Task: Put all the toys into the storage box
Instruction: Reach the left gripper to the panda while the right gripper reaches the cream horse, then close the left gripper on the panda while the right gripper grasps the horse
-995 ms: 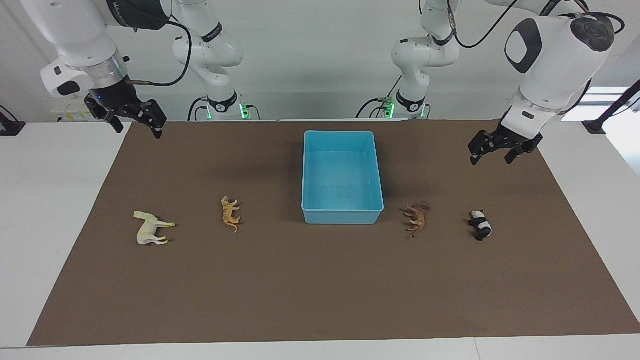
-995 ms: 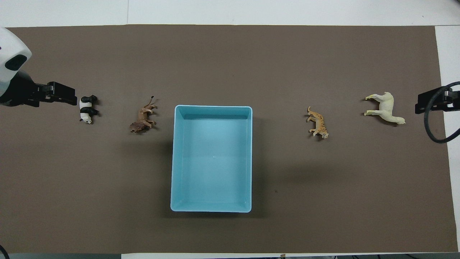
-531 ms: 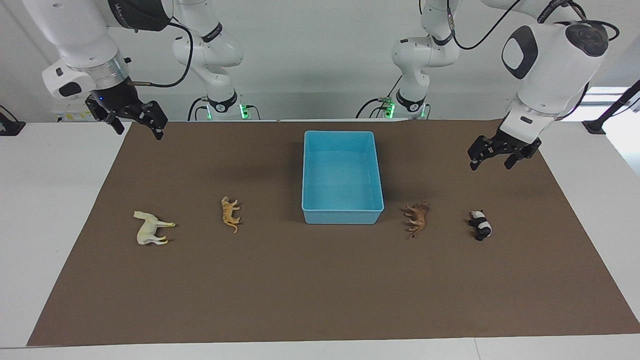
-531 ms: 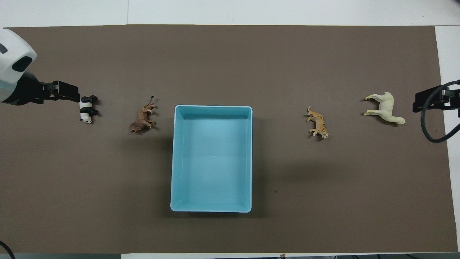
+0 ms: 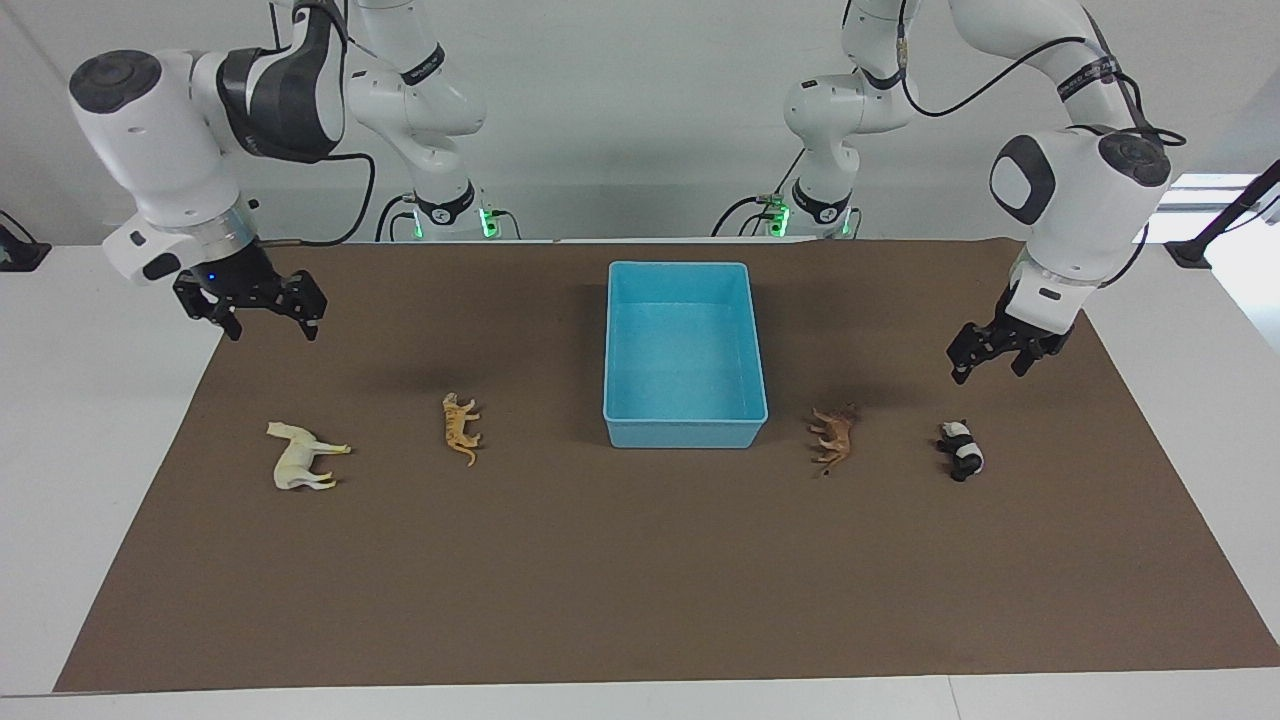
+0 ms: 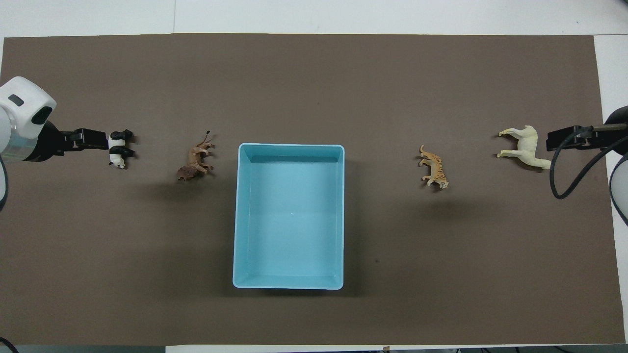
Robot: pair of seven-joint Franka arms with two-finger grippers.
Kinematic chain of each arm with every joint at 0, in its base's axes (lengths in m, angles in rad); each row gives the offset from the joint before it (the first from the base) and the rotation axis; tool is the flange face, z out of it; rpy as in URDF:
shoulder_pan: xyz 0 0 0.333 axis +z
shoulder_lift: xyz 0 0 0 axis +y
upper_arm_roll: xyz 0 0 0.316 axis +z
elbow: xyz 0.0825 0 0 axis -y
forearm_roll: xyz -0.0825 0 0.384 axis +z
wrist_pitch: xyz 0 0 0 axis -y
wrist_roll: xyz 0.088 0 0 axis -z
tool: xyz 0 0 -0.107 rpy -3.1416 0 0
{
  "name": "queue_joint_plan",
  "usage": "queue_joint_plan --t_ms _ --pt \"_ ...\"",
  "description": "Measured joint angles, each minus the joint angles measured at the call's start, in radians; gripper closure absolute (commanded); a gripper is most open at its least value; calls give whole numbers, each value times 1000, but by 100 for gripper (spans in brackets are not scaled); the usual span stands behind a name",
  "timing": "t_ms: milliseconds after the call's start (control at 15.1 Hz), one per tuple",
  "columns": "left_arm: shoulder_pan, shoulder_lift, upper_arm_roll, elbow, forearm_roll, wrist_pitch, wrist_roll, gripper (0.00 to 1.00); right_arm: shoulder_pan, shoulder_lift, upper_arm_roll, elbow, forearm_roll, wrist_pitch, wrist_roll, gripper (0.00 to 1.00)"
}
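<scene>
The light blue storage box [image 5: 685, 436] stands empty at the middle of the brown mat; it also shows in the overhead view [image 6: 289, 285]. All the toys lie on the mat beside it. The lion [image 5: 835, 436] [image 6: 196, 162] and panda [image 5: 962, 450] [image 6: 117, 148] lie toward the left arm's end. The tiger [image 5: 460, 425] [image 6: 434, 171] and horse [image 5: 300, 458] [image 6: 526, 147] lie toward the right arm's end. My left gripper [image 5: 988, 367] [image 6: 93, 139] hangs open and empty high over the mat, near the panda. My right gripper [image 5: 270, 325] [image 6: 559, 138] hangs open and empty over the mat's edge near the horse.
The brown mat [image 5: 640, 580] covers most of the white table [image 5: 90, 420]. The box's low walls stand between the two pairs of toys.
Both grippers have come down and moved away from the arm bases: the left one toward the panda, the right one toward the horse. The toys and box have not moved.
</scene>
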Motion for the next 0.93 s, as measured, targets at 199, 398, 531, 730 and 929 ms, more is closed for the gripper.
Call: queue_joint_plan --t_ms 199,398,531,730,929 --pt "0 64 0 -75 0 159 18 0 -16 68 -1 -36 0 146 -33 0" --pt "26 126 1 -81 0 247 57 0 -21 135 -1 -54 0 256 -33 0" --pt "39 152 1 -82 0 269 75 0 -23 168 -1 -64 0 314 -33 0" --pt "37 182 -3 -82 0 279 76 0 -25 207 -1 -88 0 394 -33 0" --pt "35 198 -6 -82 0 281 76 0 -27 218 -1 -125 0 451 -33 0"
